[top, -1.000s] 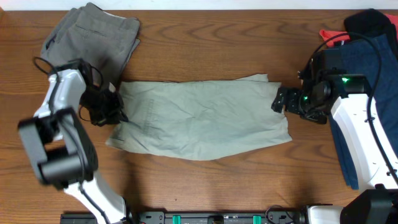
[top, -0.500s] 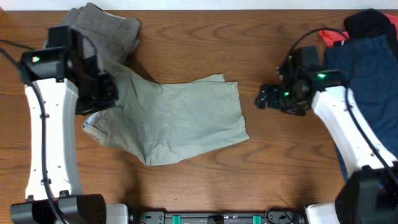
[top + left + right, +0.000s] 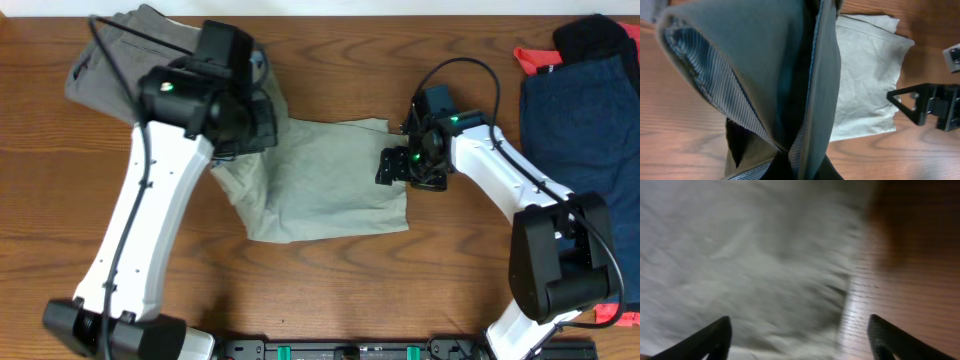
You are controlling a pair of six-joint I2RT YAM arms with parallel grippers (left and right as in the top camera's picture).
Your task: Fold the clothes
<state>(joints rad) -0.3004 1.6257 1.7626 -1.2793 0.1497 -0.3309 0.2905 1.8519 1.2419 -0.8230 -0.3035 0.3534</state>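
Just under right pincer (image 3: 389,168), khaki shorts (image 3: 320,190).

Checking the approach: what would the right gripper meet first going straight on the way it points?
Most likely the edge of the khaki shorts, just ahead of the right gripper; depth is blurry.

The overhead view looks straight down from well above, taking in the whole tabletop (image 3: 330,300). The left wrist view sits right against the lifted khaki shorts (image 3: 865,75), facing down their length. The right wrist view looks down close, blurred, on the shorts' edge; all three share that cloth
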